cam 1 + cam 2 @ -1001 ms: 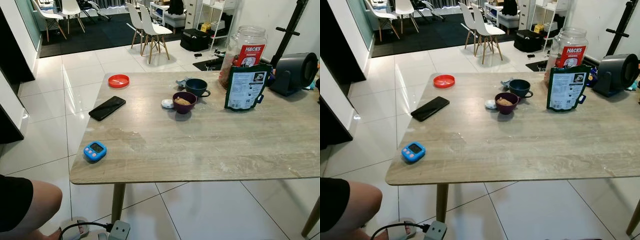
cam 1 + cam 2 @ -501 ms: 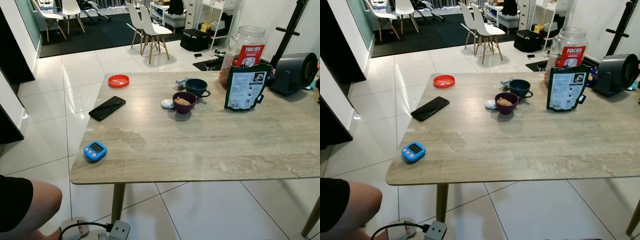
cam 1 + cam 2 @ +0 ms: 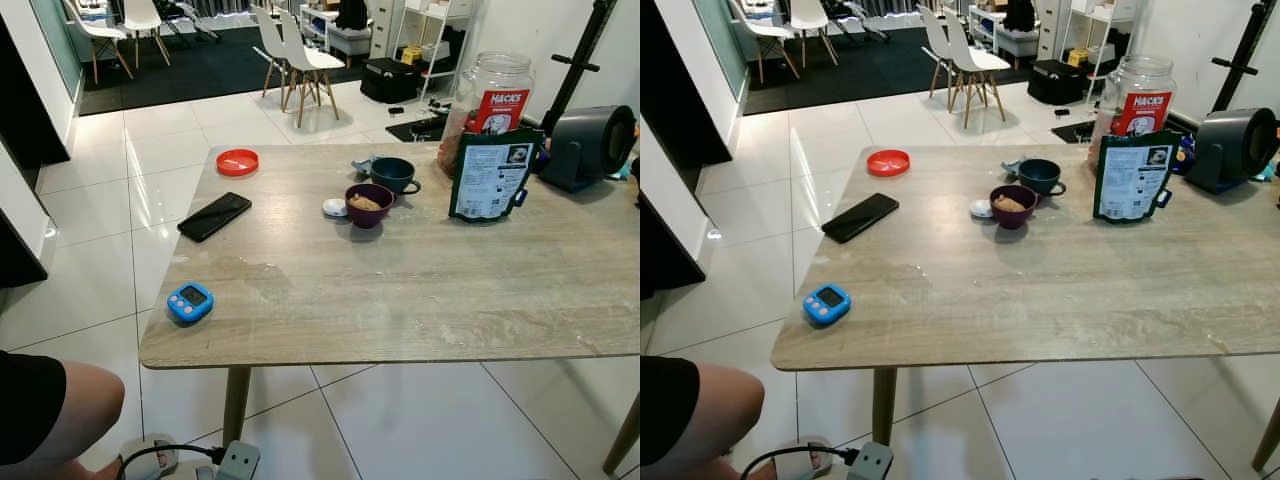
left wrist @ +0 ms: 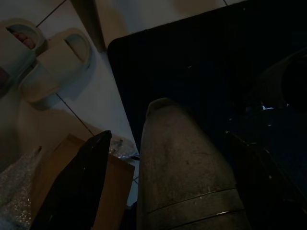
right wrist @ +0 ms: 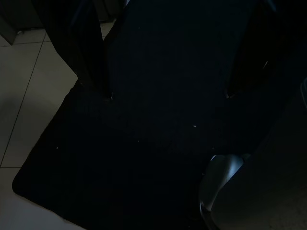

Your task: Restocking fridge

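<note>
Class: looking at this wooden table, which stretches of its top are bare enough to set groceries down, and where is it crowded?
The wooden table is bare along its near edge, from the blue digital timer rightward, below the purple bowl. Another free patch lies between the black smartphone and that bowl. The far right is crowded: dark blue cup, green pouch, clear candy jar.

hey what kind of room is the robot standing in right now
Probably an open-plan home dining area: a wooden table holding bowls, a candy jar, and white dining chairs on tiled floor beyond.
</note>
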Motion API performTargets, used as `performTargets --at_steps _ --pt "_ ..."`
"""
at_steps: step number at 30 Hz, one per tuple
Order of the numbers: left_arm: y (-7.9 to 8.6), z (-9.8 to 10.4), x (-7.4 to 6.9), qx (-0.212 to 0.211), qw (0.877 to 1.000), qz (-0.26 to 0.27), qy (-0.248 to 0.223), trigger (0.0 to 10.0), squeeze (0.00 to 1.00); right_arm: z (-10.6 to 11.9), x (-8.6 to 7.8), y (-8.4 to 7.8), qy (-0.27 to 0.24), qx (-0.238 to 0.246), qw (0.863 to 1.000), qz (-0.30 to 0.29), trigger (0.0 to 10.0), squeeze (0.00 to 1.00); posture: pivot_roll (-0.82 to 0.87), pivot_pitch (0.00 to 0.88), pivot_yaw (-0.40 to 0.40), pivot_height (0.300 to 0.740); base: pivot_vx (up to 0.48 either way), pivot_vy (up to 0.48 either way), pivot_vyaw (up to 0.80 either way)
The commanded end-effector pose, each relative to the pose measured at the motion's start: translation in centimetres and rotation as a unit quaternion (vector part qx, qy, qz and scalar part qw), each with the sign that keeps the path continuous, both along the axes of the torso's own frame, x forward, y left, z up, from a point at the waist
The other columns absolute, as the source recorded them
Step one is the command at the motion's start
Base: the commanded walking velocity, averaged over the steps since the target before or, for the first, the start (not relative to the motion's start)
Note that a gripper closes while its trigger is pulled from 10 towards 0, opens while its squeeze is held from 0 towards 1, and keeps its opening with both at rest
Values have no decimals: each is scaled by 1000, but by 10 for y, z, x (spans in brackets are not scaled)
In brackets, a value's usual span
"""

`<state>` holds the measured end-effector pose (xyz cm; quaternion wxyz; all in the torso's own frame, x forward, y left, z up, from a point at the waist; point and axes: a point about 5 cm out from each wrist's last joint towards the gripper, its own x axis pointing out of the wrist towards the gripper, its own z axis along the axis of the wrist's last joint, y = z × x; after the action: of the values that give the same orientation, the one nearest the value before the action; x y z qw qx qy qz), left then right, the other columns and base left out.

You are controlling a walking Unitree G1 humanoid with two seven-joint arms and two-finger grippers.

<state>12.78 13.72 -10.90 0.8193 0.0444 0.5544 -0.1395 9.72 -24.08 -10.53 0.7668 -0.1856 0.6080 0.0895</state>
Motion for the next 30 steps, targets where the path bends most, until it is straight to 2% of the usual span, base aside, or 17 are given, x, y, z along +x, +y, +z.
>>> performTargets --at_steps 1,30 --pt "13 -7 -22 15 999 4 42 10000 0 -1 0 2 2 5 1000 -2 10000 0 24 0 -2 739 0 0 0" --pt "15 -6 -22 16 999 4 42 10000 0 -1 0 4 1 8 1000 -8 10000 0 18 0 2 739 0 0 0"
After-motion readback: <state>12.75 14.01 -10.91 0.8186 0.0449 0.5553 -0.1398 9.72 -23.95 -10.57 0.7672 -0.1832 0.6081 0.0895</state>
